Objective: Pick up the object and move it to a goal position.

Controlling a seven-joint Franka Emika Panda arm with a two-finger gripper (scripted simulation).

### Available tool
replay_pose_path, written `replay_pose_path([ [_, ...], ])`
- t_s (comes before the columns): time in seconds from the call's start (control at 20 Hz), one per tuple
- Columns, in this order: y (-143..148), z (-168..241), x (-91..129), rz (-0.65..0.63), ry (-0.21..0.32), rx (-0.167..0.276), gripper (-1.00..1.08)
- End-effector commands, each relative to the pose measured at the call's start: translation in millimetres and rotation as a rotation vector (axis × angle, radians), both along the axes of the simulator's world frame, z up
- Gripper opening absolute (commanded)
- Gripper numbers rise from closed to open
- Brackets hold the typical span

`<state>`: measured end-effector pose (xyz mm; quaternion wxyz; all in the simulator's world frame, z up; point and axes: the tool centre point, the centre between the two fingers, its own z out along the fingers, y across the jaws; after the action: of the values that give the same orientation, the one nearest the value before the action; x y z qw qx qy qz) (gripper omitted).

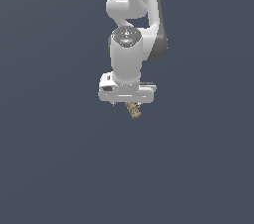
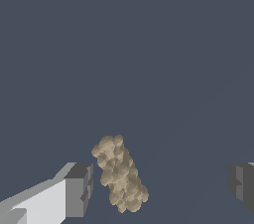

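The object [image 2: 120,174] is a small tan-brown, speckled, knobbly lump lying lengthwise between my fingers in the wrist view. It is closer to one grey fingertip [image 2: 79,191] than to the other [image 2: 242,182], and it touches neither. My gripper [image 2: 161,188] is open wide and holds nothing. In the exterior view the object [image 1: 133,111] shows just under the white hand of my gripper [image 1: 128,103], which points straight down over it. The fingers themselves are hard to make out there.
A flat dark grey-blue surface [image 1: 59,168] fills both views. The white arm [image 1: 130,54] rises from the hand toward the top of the exterior view. No other object shows.
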<state>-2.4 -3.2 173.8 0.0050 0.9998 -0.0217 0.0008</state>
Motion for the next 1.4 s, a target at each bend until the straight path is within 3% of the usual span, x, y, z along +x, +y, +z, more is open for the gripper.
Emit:
replay_pose_path([
  [0.0, 0.0, 0.0, 0.0, 0.000, 0.000, 0.000, 1.00],
  [0.4, 1.6, 2.1, -0.4, -0.013, 0.010, 0.029, 1.00],
  [0.75, 2.4, 0.1, -1.9, -0.002, 0.010, 0.029, 1.00],
  [1.35, 15.8, -32.7, -30.4, 0.201, 0.007, 0.018, 1.00],
])
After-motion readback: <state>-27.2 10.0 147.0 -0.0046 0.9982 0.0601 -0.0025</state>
